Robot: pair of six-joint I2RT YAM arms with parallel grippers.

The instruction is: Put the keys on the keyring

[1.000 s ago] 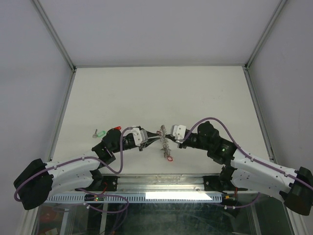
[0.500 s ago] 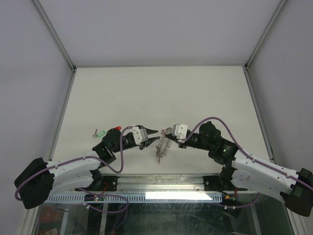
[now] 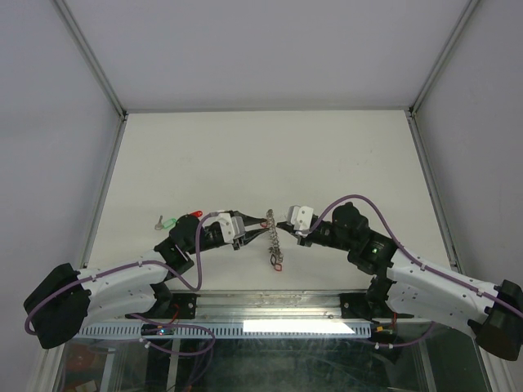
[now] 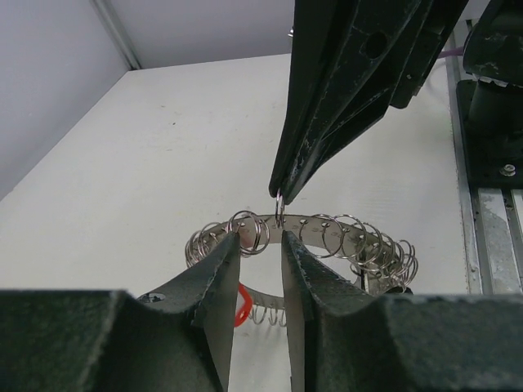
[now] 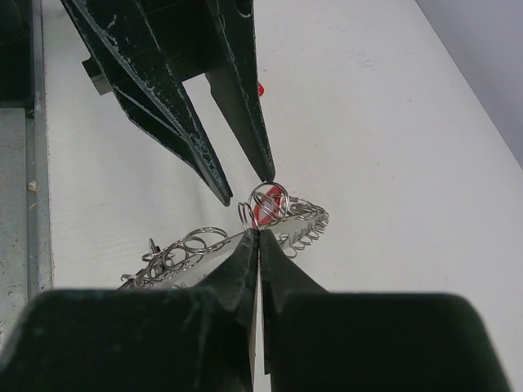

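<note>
Release is what I read in the top view. A second ago both arms had the keyring (image 3: pixel 274 242) between them, and now the left gripper (image 3: pixel 261 220) has let go and backed off a touch, its jaws a little apart with nothing in them. The right gripper (image 3: pixel 281 222) alone carries the ring, which swung half a second ago and now hangs straight down from its tips, above the table (image 3: pixel 270 155). My guess is that this is a regrip, with no key threaded yet. The green key (image 3: pixel 168 221) lies on the table well to the left beside the left arm. The red key (image 3: pixel 196 214) is a small red spot near it, too small for me to be sure of.

From the left wrist, my left gripper (image 4: pixel 260 243) stands parted just below the right gripper (image 4: pixel 280 193), whose tips are pressed together on one small wire loop. The keyring (image 4: pixel 327 235) curves behind as a grey band crowded with silvery split loops, with a red piece (image 4: pixel 239 304) low on its left.

From the right wrist, the right gripper (image 5: pixel 257 237) is closed tight on the keyring (image 5: pixel 196 243). The loops fan out to either side and red shows through the top one. The left gripper (image 5: pixel 245 186) hovers spread just above, apart from the metal.
</note>
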